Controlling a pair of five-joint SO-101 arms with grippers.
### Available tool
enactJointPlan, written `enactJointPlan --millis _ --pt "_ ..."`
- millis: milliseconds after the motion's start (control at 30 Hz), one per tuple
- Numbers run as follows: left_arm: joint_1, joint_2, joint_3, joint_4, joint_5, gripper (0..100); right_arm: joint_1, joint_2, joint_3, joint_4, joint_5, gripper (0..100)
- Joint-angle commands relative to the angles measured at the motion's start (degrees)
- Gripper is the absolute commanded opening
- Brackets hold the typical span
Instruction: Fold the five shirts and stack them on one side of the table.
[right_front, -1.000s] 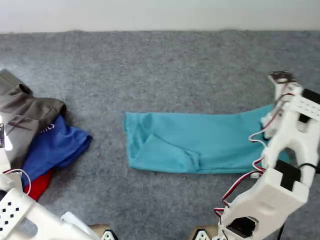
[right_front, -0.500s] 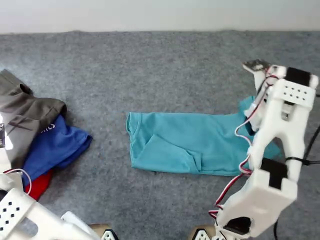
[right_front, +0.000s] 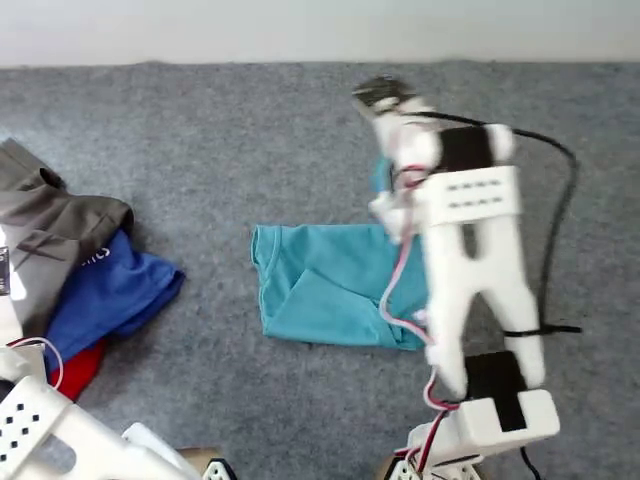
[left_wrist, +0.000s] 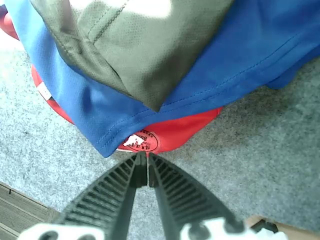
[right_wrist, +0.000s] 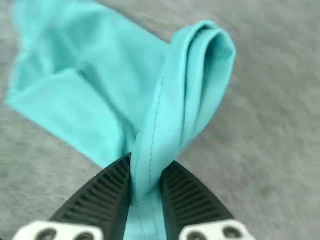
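A teal shirt (right_front: 320, 285) lies in the middle of the grey table, its right end lifted off the surface. My right gripper (right_front: 387, 188) is shut on that raised end, and the hem (right_wrist: 165, 100) hangs folded between the fingers (right_wrist: 112, 192) above the flat part (right_wrist: 75, 90). At the left edge sits a pile with a grey shirt (right_front: 50, 230) on top, a blue one (right_front: 110, 290) under it and a red one (right_front: 75, 368) at the bottom. My left gripper (left_wrist: 148, 161) is shut and empty, just off the red shirt's edge (left_wrist: 175, 132), below the blue (left_wrist: 240, 65) and grey (left_wrist: 145, 45) layers.
The table's far edge meets a white wall (right_front: 320, 30). The right arm's white body (right_front: 470, 300) stands over the teal shirt's right part. The left arm's base (right_front: 40, 430) fills the near left corner. Bare grey felt (right_front: 200, 140) spreads behind the shirt.
My right arm has swung from the table's right side toward the middle, carrying the teal shirt's right end up and leftward over the rest. The left arm and the pile have stayed put.
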Motion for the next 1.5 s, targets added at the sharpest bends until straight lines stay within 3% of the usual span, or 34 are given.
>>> enactJointPlan --millis 0,400,633,767,1000,1267,1467 --pt "0.6 -0.3 -2.5 -0.8 -0.4 2 -6.4 1.8 -2.3 -0.8 -2.4 1.0" --pt "0.6 -0.3 -2.0 -0.5 -0.4 2 -17.3 16.0 -2.7 -8.9 -2.4 2.4" --pt "0.6 -0.3 -2.0 -0.4 -0.4 2 -22.4 22.8 -15.1 -5.8 -2.5 26.7" --pt "0.6 -0.3 -2.0 -0.4 -0.4 2 -21.9 25.5 -26.5 2.6 -2.3 22.7" --pt "0.6 -0.2 -2.0 -0.7 -0.4 2 -12.6 22.3 -23.0 2.9 -0.5 0.2" --pt "0.6 -0.2 -2.0 -0.7 -0.4 2 -2.5 16.7 -2.0 2.8 4.5 0.9" --pt "0.6 -0.2 -2.0 -0.7 -0.4 2 -7.8 16.2 9.8 2.6 4.3 1.0"
